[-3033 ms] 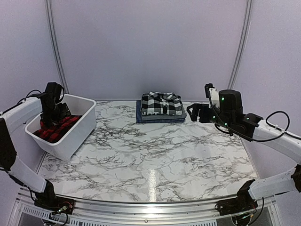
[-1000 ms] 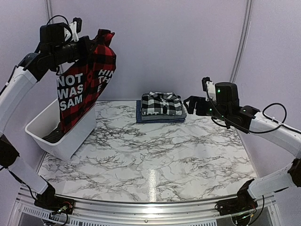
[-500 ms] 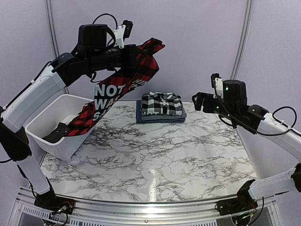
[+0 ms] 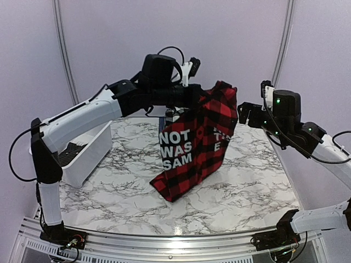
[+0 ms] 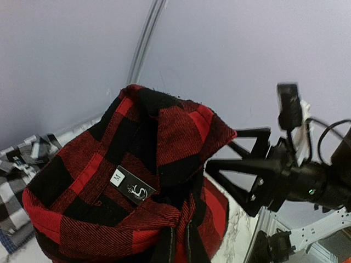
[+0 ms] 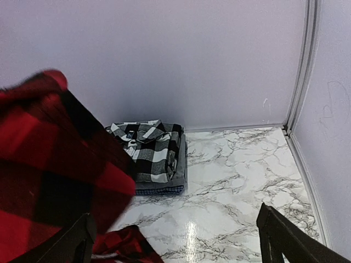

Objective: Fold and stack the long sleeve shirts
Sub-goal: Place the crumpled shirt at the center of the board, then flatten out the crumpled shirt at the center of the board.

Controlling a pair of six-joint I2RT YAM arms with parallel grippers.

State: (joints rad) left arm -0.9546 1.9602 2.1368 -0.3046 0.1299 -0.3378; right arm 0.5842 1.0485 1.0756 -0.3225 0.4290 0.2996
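The red-and-black shirt (image 4: 194,148) hangs in the middle of the overhead view above the marble counter (image 4: 247,186). Its lowest corner is down near the surface, though I cannot tell whether it touches. A red-and-black plaid panel with white lettering faces the camera.

Higher up, the left pincer (image 4: 204,94) is clamped on a bunch of cloth at the top of the shirt. Its fingers are buried in the folds. The left wrist view shows the collar label right there, so the grip looks to be at or near the collar. To the right of it, the right pincer (image 4: 245,115) stands wide apart with nothing in it, facing the shirt and just beside its upper edge.

The shirt looks light, soft and limp. Held at one point it drapes in a twisted bundle and would likely swing. A second hold on a shoulder seam or a lower corner would probably spread it flat better than loose cloth in the middle.

At the left edge sits the white tub (image 4: 88,156). At the back, against the wall, lies the stack of folded shirts (image 6: 151,150), black-and-white plaid on top.
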